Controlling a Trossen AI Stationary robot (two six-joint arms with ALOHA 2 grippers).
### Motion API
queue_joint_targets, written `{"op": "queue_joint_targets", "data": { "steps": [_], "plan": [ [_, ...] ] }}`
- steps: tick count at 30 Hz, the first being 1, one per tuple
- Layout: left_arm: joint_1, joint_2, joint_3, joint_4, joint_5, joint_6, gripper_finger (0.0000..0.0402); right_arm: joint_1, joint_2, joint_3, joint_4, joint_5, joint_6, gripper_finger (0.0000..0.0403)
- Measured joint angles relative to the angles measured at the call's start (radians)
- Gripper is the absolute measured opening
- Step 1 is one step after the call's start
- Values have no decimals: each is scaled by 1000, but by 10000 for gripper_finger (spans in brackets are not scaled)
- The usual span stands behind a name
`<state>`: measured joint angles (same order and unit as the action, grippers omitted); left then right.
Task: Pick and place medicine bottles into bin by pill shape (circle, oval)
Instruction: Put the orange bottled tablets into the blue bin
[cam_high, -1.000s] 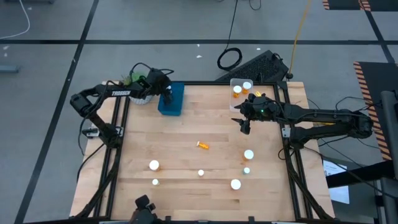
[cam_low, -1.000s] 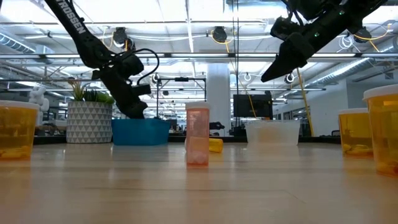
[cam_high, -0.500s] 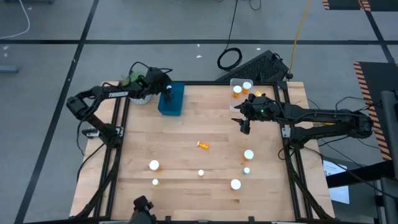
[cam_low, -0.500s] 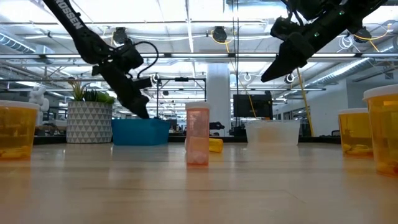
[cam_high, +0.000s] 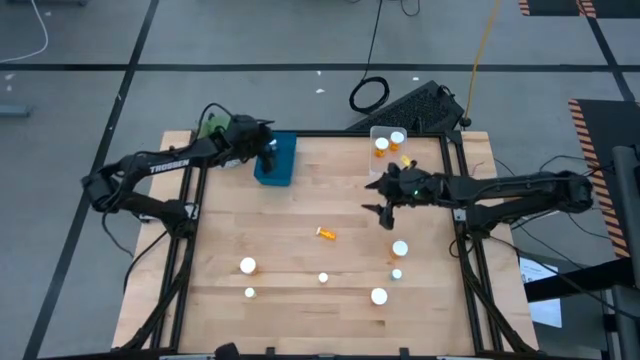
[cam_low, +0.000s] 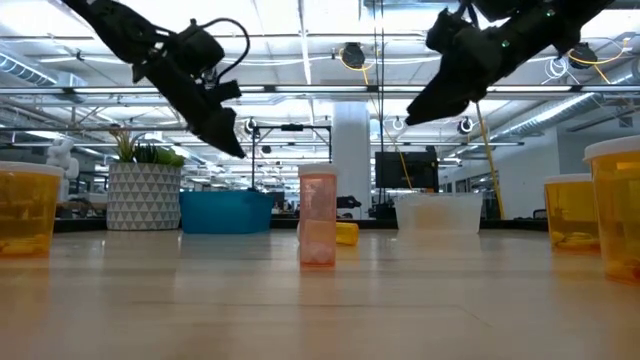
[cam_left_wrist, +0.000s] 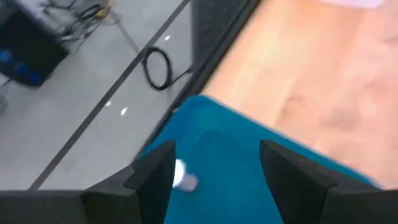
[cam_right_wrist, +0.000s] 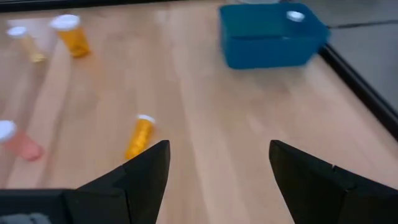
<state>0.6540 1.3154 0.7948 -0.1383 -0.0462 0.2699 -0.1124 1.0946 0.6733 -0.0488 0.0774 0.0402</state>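
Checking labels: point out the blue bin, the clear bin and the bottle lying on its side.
blue bin (cam_high: 282, 170), high view, inner floor.
clear bin (cam_high: 374, 156), high view, left rim.
bottle lying on its side (cam_high: 327, 234), high view, orange body.

A grey tiled floor (cam_high: 250, 40) is seen around the wooden table (cam_high: 300, 200). A white column (cam_low: 351, 150) and ceiling lights (cam_low: 352, 55) are shown beyond; distant dark shapes are perhaps monitors (cam_low: 404, 170).

Pill shapes inside the medicine bottles (cam_high: 247, 265) too small to tell; blue bin (cam_left_wrist: 249, 168) blurred, cut by the frame edge
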Motion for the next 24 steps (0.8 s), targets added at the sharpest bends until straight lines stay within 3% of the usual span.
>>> {"op": "queue_joint_targets", "data": {
  "steps": [14,24],
  "plan": [
    [-166,-18,0,-15,46,-2,237,141,381,159,61,7,124,270],
    [-237,-22,0,-42,46,5,237,227,586,168,271,80,157,270]
  ]
}}
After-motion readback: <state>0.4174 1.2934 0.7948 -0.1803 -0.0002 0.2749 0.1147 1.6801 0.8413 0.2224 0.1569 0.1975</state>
